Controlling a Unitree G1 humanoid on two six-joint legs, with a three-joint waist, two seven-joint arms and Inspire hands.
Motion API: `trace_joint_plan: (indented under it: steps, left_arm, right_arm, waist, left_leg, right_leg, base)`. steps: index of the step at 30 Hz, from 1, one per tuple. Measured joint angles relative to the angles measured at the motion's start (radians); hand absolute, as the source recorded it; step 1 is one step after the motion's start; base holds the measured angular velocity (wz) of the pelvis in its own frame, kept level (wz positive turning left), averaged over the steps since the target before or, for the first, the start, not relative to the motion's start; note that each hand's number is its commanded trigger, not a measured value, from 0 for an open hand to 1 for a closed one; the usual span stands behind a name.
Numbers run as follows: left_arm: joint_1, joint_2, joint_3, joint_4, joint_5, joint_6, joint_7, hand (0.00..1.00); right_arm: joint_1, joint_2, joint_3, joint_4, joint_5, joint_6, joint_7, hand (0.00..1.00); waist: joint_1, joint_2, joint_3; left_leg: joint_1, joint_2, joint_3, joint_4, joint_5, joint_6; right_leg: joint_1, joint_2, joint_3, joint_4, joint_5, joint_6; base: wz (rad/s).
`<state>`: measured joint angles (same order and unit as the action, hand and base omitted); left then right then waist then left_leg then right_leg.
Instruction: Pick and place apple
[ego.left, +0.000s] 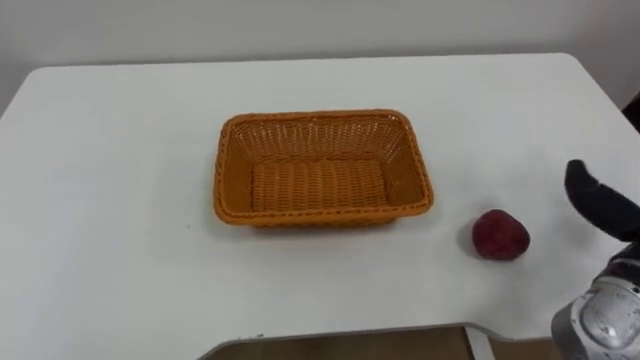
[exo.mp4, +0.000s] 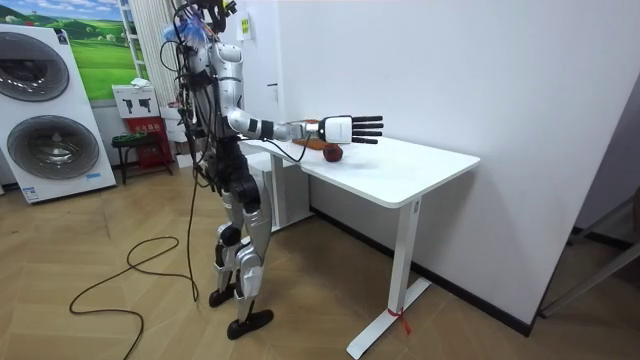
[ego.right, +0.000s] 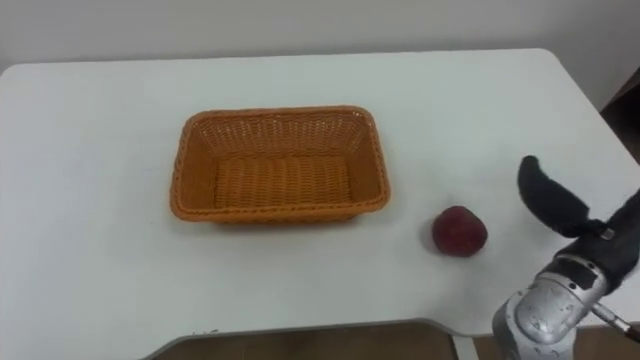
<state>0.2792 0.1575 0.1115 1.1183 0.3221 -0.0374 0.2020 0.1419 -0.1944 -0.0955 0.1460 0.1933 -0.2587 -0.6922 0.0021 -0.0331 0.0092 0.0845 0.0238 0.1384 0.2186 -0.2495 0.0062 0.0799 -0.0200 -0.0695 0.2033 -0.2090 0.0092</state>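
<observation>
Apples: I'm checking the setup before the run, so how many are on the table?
1. The apple lies on the white table, right of the orange basket and apart from it, close to the right hand. The basket's inside shows fully, with none in it.

White table (exo.mp4: 410, 170) stands by a white wall (exo.mp4: 480, 80) on herringbone wood floor (exo.mp4: 310, 280).
</observation>
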Motion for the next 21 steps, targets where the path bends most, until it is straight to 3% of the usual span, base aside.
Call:
trace_joint_plan:
  steps: [3,5,6,10,21]
  left_arm:
    - [0.001,0.004,-0.011,-0.002,0.000,0.001,-0.001,0.00]
    - [0.010,0.005,-0.017,0.000,0.000,0.005,-0.001,0.00]
    - [0.009,0.005,-0.017,0.000,0.000,0.005,-0.001,0.00]
    - [0.008,0.008,-0.017,0.000,0.000,0.007,-0.001,0.00]
    - [0.003,0.009,-0.017,0.000,0.000,0.017,-0.020,0.00]
  right_arm:
    - [0.001,0.000,0.011,0.009,0.010,0.001,0.057,0.00]
    - [0.002,0.000,0.038,0.030,0.019,0.002,0.088,0.00]
    - [0.003,0.000,0.042,0.041,0.019,0.004,0.097,0.00]
    - [0.023,0.000,0.060,0.059,0.020,0.034,0.139,0.00]
    - [0.070,0.000,0.085,0.088,0.019,0.042,0.242,0.00]
  waist:
    - [0.008,-0.003,-0.0038]
    - [0.008,-0.005,-0.0148]
    - [0.009,-0.005,-0.0159]
    - [0.009,-0.001,-0.0143]
    - [0.017,0.002,-0.0088]
  left_leg:
    - [0.011,0.000,-0.002,-0.005,0.000,0.000]
    - [0.017,0.001,-0.004,-0.007,0.000,0.000]
    - [0.018,0.001,-0.005,-0.008,0.000,0.000]
    - [0.030,0.001,-0.003,-0.013,0.000,0.000]
    - [0.031,0.001,-0.003,-0.009,0.000,0.000]
  right_leg:
    - [0.008,0.001,0.000,-0.003,0.000,0.000]
    - [0.017,0.001,-0.002,-0.013,0.001,-0.001]
    - [0.024,0.001,-0.003,-0.019,0.002,-0.001]
    - [0.036,0.000,-0.012,-0.018,0.003,-0.001]
    - [0.043,-0.001,-0.016,-0.018,0.006,0.000]
  base:
    - [0.00]
    - [0.00]
    - [0.00]
    - [0.02]
    - [0.00]
